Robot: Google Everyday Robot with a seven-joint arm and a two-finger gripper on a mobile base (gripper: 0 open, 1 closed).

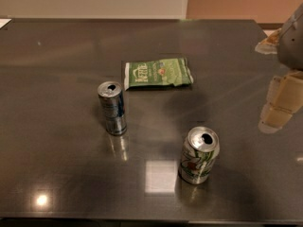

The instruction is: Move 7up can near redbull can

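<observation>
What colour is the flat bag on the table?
The bag is green with white lettering, in the camera view. The gripper hangs at the right edge.

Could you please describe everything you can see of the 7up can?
The 7up can is a standard-width metal can, silver with green and white markings, its top opened. It stands upright on the dark table, front right, apart from the redbull can to its left. Nothing else touches it; the gripper hangs off to its right.
</observation>
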